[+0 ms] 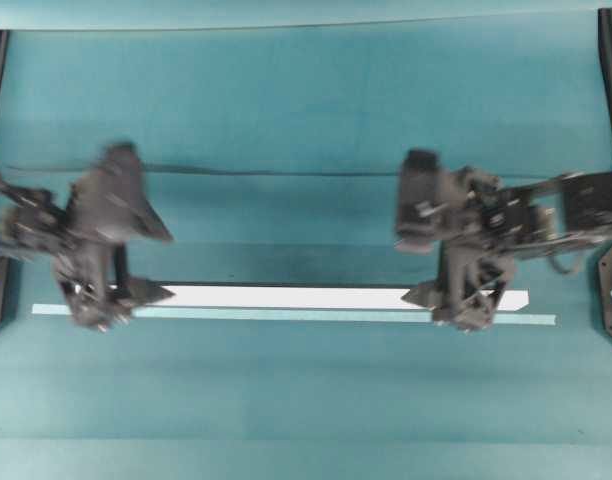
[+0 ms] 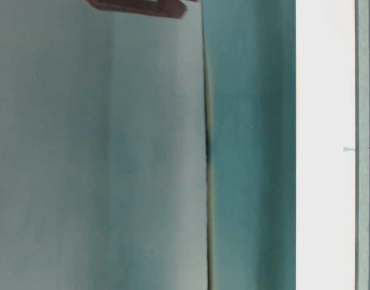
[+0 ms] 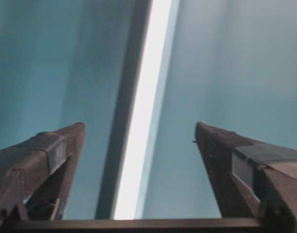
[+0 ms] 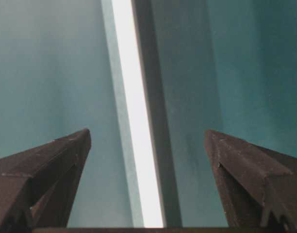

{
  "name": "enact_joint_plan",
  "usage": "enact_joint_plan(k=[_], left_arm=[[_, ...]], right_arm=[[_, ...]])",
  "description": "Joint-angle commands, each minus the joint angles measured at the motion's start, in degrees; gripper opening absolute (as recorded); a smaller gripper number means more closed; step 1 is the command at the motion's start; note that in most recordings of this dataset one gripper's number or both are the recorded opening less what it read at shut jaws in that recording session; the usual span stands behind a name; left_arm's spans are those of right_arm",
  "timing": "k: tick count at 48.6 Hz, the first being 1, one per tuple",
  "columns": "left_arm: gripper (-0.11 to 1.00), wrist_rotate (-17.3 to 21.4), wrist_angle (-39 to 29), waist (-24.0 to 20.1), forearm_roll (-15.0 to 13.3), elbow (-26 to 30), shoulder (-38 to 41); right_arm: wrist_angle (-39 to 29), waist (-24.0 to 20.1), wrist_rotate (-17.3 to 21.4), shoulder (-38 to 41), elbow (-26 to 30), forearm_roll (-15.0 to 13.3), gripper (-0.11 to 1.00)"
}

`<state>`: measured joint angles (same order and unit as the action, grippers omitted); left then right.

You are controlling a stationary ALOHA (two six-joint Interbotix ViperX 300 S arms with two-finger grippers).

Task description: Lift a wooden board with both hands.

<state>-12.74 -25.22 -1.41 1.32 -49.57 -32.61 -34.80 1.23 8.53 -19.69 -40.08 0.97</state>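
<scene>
White wooden board (image 1: 296, 297) lies flat on the teal table (image 1: 306, 110), running side to side, with a pale teal tape strip (image 1: 286, 314) right alongside its near edge. The left gripper (image 1: 98, 300) sits over the board's left end and the right gripper (image 1: 469, 298) over its right end. In both wrist views the fingers (image 3: 46, 160) are spread wide apart with the board running down the gap between them, touching neither side. So both are wide and gripping nothing. The left arm looks blurry from overhead.
</scene>
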Motion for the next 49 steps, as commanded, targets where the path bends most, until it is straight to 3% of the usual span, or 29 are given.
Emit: enact_joint_plan(k=[1,11,18,32,49], left_arm=[[0.99,0.26,2.37,0.00,0.26,0.18,-4.83],[0.99,0.35,9.32,0.09,0.18,-1.93,-14.68],[0.99,0.35,10.02,0.09,0.18,-2.02,-19.25],[0.98,0.44,10.20,0.09,0.18,-1.67,-22.50],[0.97,0.35,9.93,0.09,0.18,-1.58,-24.70]], right_arm=[[3.08,0.70,0.18,-3.60,-1.49,-0.09,0.94],[12.22,2.11,0.18,-12.57,-6.59,-0.44,0.94],[17.31,2.72,0.18,-19.16,-9.05,-0.44,0.94],[18.28,2.72,0.09,-29.27,-10.55,-0.44,0.94],[18.37,2.72,0.18,-35.07,-11.69,-0.44,0.94]])
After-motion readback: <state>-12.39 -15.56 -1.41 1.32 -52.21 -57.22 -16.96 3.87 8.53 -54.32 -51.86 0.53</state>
